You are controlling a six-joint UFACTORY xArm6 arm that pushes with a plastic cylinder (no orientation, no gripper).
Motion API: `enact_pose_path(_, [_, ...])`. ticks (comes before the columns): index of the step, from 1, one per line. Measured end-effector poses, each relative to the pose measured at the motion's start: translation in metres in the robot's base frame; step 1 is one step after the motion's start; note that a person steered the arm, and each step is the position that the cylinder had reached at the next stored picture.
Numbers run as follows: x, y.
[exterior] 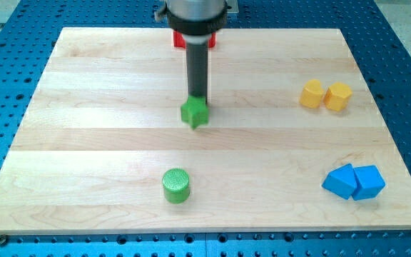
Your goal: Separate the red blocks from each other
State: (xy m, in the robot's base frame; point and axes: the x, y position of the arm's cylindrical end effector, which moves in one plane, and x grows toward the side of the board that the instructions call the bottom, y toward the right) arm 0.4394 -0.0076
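Note:
The red blocks (pixel 180 40) show only as red patches at the view's top edge of the board, mostly hidden behind the arm; their shapes and spacing cannot be told. My rod comes down from the view's top centre and my tip (pixel 197 98) sits at the top edge of a green star-like block (pixel 195 113), touching or nearly touching it. The tip is well below the red blocks in the view.
A green cylinder (pixel 176 185) stands at the view's lower centre. Two yellow blocks (pixel 312 93) (pixel 338 96) sit side by side at the right. Two blue blocks (pixel 340 180) (pixel 369 181) touch at the lower right. The wooden board (pixel 84 143) lies on a blue perforated table.

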Motion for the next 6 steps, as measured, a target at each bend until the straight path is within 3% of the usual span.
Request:
enact_pose_path(1, [0.073,0.011])
enact_pose_path(2, [0.057,0.02])
enact_pose_path(4, [0.019,0.244])
enact_pose_path(5, [-0.016,0.281])
enact_pose_path(6, [-0.045,0.281])
